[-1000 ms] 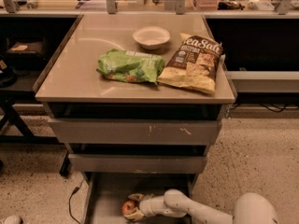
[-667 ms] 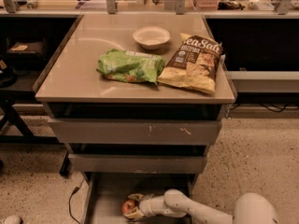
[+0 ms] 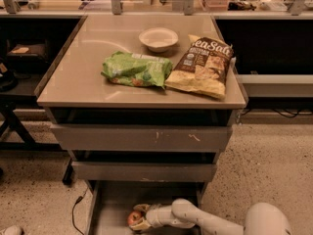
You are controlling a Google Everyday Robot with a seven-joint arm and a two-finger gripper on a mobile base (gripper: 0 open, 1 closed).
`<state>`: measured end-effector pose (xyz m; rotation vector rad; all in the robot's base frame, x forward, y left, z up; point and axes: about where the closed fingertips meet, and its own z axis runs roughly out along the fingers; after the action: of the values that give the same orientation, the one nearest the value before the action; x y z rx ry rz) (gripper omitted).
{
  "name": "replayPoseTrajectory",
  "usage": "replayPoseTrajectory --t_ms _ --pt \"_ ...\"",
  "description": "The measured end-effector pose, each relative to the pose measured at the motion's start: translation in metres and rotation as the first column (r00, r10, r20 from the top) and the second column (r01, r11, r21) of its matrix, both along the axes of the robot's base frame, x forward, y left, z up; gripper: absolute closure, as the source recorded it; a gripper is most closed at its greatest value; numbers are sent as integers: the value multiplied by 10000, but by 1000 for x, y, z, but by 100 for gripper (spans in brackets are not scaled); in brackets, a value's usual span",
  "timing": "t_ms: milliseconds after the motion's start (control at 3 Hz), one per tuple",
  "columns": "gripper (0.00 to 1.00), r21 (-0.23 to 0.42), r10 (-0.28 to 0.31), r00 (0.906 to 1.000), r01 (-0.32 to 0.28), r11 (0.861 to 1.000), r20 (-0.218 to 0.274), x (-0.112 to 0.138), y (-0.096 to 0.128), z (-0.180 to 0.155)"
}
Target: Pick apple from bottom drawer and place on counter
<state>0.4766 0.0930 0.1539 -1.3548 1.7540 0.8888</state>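
One arm (image 3: pixel 195 218), white and jointed, reaches in from the lower right edge of the camera view, beside the robot's rounded white body (image 3: pixel 266 222), and ends in the gripper (image 3: pixel 137 218) low inside the bottom drawer (image 3: pixel 110 204). Set against the views from a second ago, no shift is noted: arm, gripper and fruit hold the same places. The jaws are clenched on the apple (image 3: pixel 131 218), with one of the fingers (image 3: pixel 143 208) lying against its far side and the other against its near side. The apple sits at the near end of the pulled-out drawer, just left of the wrist; whether it rests on the drawer floor or is raised off it cannot be told. It is small and round, red-orange with a paler yellowish patch, and partly covered by the fingers. A dark cable (image 3: pixel 78 207) lies on the speckled floor to the left of the drawer. Above stand two closed grey drawer fronts, the lower (image 3: pixel 144 172) and the upper (image 3: pixel 142 138), both scuffed. The counter (image 3: pixel 78 80) tops the cabinet, glossy and beige. On it lie a green chip bag (image 3: pixel 137 70) and, touching it on the right, a brown-and-yellow chip bag (image 3: pixel 203 65); behind them stands a white bowl (image 3: pixel 158 38). Farthest back runs a cluttered bench (image 3: pixel 146 6) with metal posts.
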Motion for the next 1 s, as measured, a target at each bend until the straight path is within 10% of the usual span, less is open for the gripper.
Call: replayPoseTrajectory --t_ms 1000 --pt "100 1005 -266 9985 314 9944 -479 6 -16 72"
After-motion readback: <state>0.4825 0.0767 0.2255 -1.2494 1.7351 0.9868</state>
